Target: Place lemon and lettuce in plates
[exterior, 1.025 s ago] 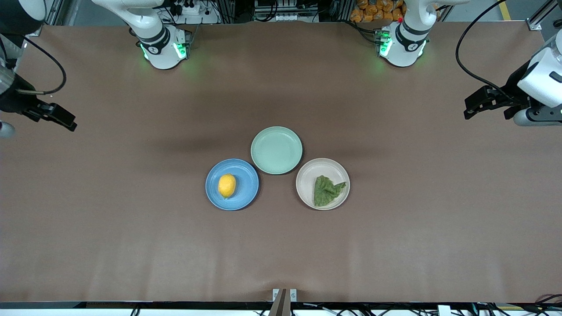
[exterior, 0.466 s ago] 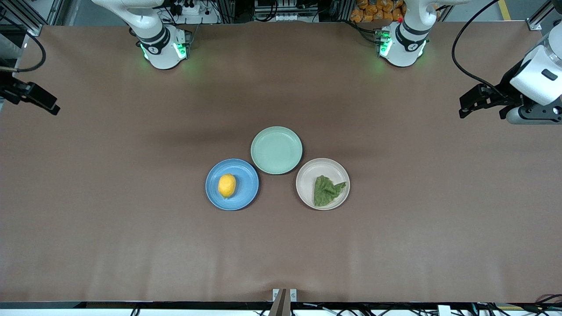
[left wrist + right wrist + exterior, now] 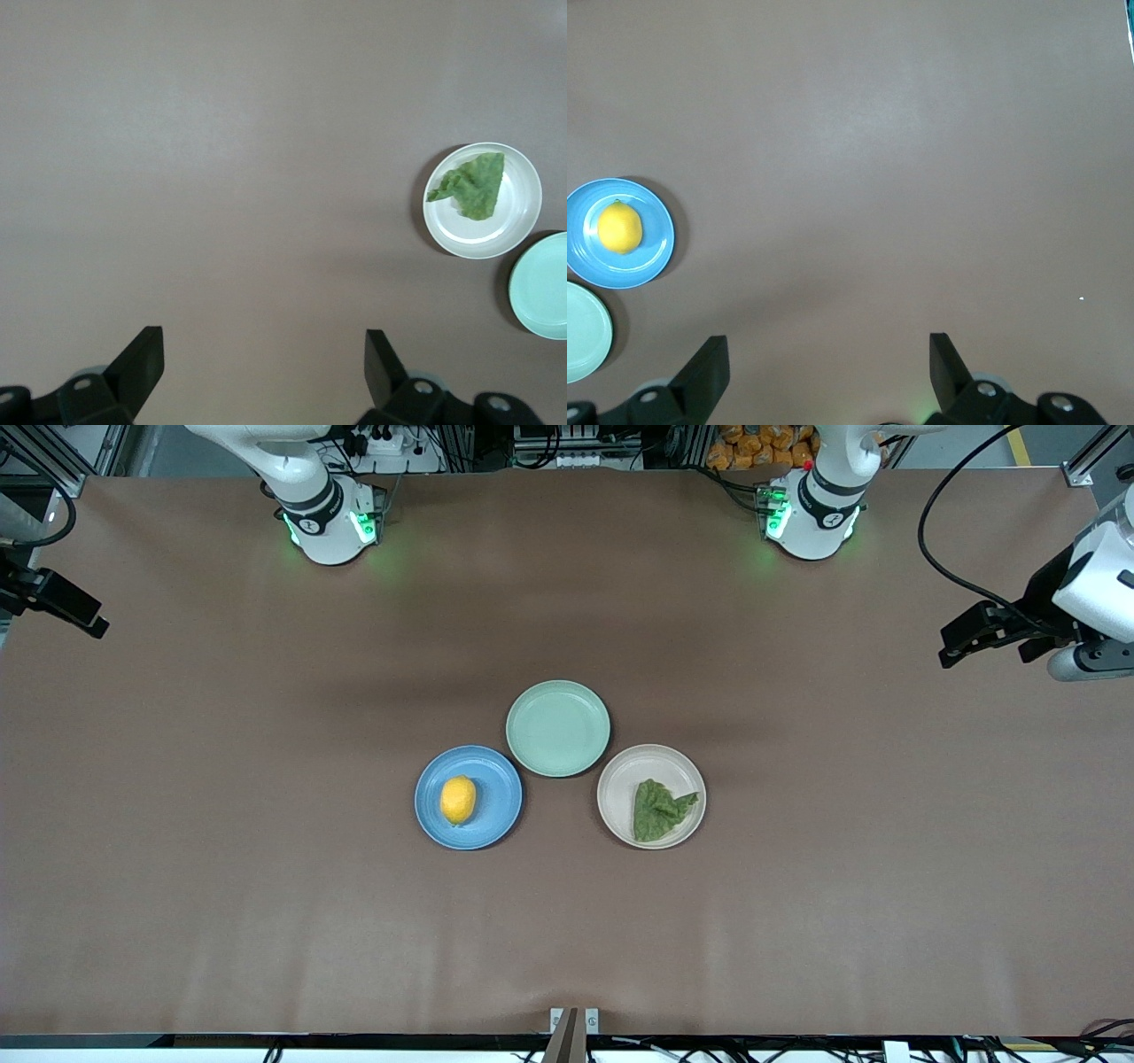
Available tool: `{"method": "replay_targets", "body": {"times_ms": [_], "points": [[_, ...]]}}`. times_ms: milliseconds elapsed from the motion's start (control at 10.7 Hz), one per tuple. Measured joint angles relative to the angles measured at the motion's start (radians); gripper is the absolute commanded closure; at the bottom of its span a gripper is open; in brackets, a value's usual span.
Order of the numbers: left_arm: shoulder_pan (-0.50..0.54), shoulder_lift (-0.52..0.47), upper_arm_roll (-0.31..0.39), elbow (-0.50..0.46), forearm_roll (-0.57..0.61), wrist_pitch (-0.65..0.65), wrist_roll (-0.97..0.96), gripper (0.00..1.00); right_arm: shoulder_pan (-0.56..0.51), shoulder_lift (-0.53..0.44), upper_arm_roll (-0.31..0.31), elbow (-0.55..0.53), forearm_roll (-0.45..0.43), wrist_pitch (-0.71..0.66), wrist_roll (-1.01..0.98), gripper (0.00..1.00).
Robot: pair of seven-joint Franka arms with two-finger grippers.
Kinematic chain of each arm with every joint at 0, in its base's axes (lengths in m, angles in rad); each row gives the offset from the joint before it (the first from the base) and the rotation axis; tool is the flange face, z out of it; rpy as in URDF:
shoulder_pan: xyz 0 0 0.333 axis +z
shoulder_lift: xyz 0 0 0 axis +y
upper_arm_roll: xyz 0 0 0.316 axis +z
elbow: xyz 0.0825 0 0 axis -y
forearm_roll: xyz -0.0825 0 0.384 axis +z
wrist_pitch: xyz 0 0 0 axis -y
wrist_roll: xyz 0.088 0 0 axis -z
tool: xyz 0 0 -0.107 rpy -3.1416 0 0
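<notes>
Two grippers: both standing wide open, holding nothing.
Left gripper [image 3: 961,642]: hanging over bare table at the left arm's end, well apart from the plates — fingers [image 3: 142,359] spread in the left wrist view, only tabletop showing btwn them.
Right gripper [image 3: 75,611]: hanging over the table edge at the right arm's end; fingers [image 3: 709,363] spread the same way in the right wrist view, nothing btwn them.
Lemon [image 3: 458,800]: lying in the blue plate [image 3: 500,815], near its middle.
Lettuce [image 3: 658,810]: lying in the beige plate [image 3: 620,775] — crumpled, one ragged tip reaching toward the rim at the left arm's end.
Blue & beige plates: sitting side by side mid-table, apart from each other, blue one toward the right arm's end.
Mint green plate [image 3: 558,728]: sitting farther from the front camera, btwn the two, just beside both, w/ nothing in it.
</notes>
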Motion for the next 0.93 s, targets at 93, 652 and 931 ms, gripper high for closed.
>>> {"method": "replay_targets", "body": {"times_ms": [93,652,931], "points": [[0.000,0.000,-0.002,-0.001,0.007,-0.003,0.020,0.00,0.000,0.007,0.000,0.000,0.003,0.000,0.000,0.00],[0.034,0.000,-0.001,-0.032,-0.021,0.025,0.070,0.00,0.000,0.038,0.000,0.000,0.094,-0.002,0.000,0.00],[0.036,0.000,-0.001,-0.033,-0.022,0.029,0.070,0.00,0.000,0.042,0.001,-0.001,0.096,-0.007,-0.001,0.00]]}}
